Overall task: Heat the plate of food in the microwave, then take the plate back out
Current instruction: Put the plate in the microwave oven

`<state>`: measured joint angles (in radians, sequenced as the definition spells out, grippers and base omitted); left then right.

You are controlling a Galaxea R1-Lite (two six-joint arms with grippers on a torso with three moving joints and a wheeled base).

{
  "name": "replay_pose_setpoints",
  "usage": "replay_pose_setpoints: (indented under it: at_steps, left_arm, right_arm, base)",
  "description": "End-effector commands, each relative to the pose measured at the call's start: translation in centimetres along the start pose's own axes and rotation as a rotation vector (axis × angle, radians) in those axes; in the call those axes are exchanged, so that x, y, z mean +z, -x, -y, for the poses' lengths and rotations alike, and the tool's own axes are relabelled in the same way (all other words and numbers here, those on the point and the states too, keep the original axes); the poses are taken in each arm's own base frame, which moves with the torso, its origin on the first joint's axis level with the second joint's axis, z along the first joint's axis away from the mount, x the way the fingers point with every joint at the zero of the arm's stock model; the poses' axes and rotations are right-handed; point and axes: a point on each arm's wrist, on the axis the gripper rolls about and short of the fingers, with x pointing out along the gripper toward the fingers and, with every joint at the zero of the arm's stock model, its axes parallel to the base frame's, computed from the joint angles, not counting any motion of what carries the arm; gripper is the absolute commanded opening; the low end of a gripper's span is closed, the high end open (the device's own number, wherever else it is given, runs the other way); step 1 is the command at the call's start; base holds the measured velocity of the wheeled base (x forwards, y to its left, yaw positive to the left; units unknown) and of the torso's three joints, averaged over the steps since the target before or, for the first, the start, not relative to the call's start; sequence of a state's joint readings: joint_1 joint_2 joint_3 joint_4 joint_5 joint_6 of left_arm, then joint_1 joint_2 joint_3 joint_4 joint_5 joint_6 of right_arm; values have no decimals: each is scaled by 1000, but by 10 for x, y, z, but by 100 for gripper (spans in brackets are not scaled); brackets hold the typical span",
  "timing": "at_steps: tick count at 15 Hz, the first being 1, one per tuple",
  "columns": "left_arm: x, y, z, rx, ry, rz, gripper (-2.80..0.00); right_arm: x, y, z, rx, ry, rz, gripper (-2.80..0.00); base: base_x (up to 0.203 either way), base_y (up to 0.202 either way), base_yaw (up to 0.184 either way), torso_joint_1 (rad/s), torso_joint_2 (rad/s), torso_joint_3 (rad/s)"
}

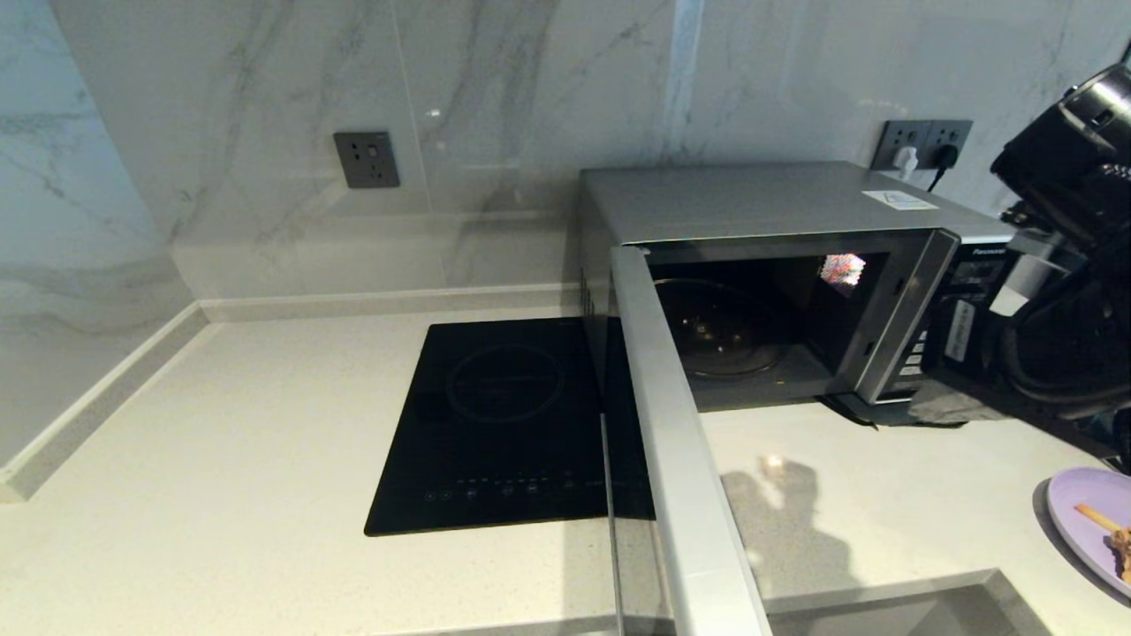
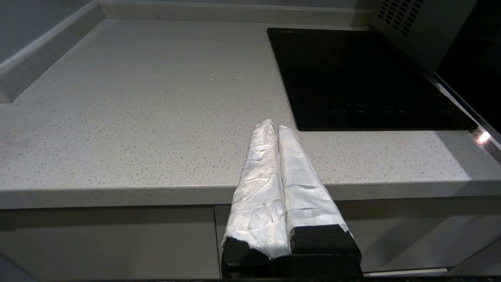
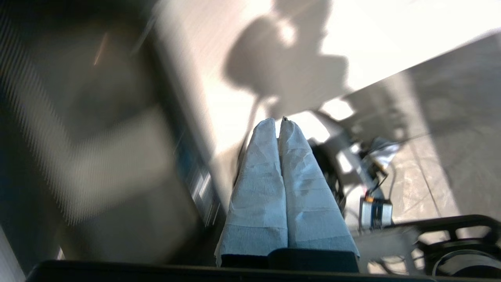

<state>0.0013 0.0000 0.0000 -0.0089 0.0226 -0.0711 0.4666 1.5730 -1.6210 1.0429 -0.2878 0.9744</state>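
The silver microwave (image 1: 760,199) stands at the back right of the counter. Its door (image 1: 671,424) is swung wide open toward me, and only the glass turntable (image 1: 720,331) shows in the cavity. The lavender plate of food (image 1: 1087,517) lies on the counter at the far right edge, half cut off. My right arm (image 1: 1069,265) hangs in front of the microwave's button panel. The right gripper (image 3: 278,122) is shut and holds nothing. My left gripper (image 2: 274,127) is shut and empty, over the counter's front edge, left of the cooktop.
A flat black induction cooktop (image 1: 512,415) lies left of the microwave, partly behind the open door. Wall sockets (image 1: 366,159) sit on the marble backsplash, with plugs behind the microwave (image 1: 923,146). A recessed edge (image 1: 884,605) shows at the counter's front right.
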Motion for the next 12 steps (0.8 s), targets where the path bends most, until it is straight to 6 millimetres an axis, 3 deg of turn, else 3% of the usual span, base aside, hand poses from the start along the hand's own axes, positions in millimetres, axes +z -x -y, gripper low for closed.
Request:
replay_pose_setpoints:
  at_steps: [1, 5, 12]
  left_arm:
    - [0, 0, 0, 1, 1, -1, -280]
    - [0, 0, 0, 1, 1, -1, -280]
    - [0, 0, 0, 1, 1, -1, -280]
  right_arm:
    - [42, -17, 38, -151, -187, 94, -280]
    - [93, -29, 113, -259, -358, 156, -280]
    - [130, -46, 254, -260, -609, 34, -280]
  base:
    - [0, 0, 0, 0, 0, 0]
    - [0, 0, 0, 0, 0, 0]
    - [0, 0, 0, 0, 0, 0]
